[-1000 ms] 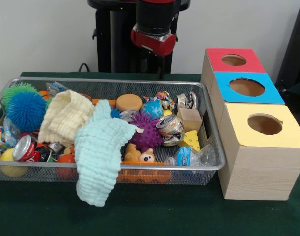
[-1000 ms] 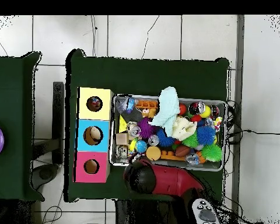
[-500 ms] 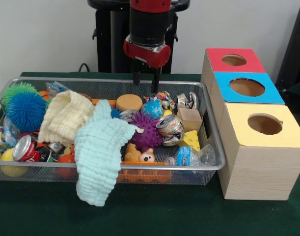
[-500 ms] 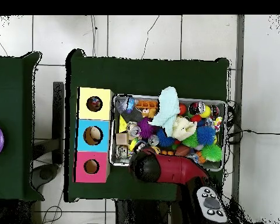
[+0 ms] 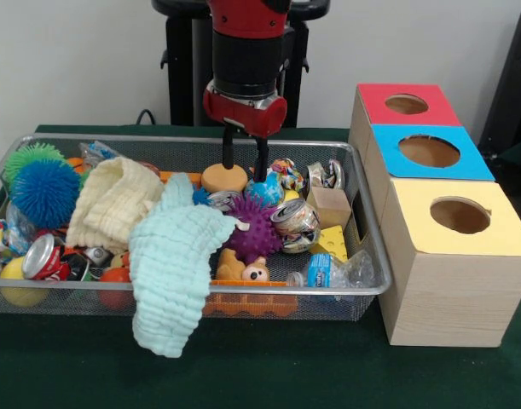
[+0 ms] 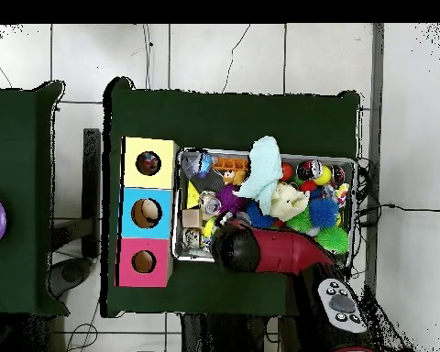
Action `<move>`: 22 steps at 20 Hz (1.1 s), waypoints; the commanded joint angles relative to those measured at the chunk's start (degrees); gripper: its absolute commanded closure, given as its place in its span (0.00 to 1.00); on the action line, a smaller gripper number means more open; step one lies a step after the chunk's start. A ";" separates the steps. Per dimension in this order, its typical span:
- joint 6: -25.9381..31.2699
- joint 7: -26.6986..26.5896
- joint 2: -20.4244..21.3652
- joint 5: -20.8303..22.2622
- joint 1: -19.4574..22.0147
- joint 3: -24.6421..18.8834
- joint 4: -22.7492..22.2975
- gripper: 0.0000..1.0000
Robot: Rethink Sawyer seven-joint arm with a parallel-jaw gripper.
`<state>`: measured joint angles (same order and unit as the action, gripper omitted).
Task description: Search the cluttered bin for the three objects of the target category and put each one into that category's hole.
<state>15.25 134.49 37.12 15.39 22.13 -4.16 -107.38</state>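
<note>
Over the bin's (image 5: 367, 256) far side, I am lowering my open claw (image 5: 243, 166), one finger over the tan round block (image 5: 224, 178), needing to close next.

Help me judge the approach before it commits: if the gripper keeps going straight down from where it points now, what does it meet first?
Most likely the round tan disc in the bin: the open gripper hangs just above it, one finger over it, though depth is uncertain.

We see a metal mesh bin (image 5: 362, 256) on matt green cloth (image 5: 269, 366); beside the bin, wooden boxes (image 5: 452, 298); inside it, waffle-knit cloths (image 5: 170, 256) and shiny cans (image 5: 294, 223).
</note>
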 commanded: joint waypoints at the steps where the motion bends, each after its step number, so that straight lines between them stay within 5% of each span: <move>1: -1.04 -2.47 -5.58 3.89 0.15 -4.06 4.36 0.00; 14: -10.77 7.68 -8.76 0.39 -6.48 -0.06 -2.01 0.00; 22: -12.40 6.10 -8.90 0.49 -4.79 -2.04 -4.60 0.00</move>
<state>6.24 134.49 31.84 16.18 16.93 -2.59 -109.08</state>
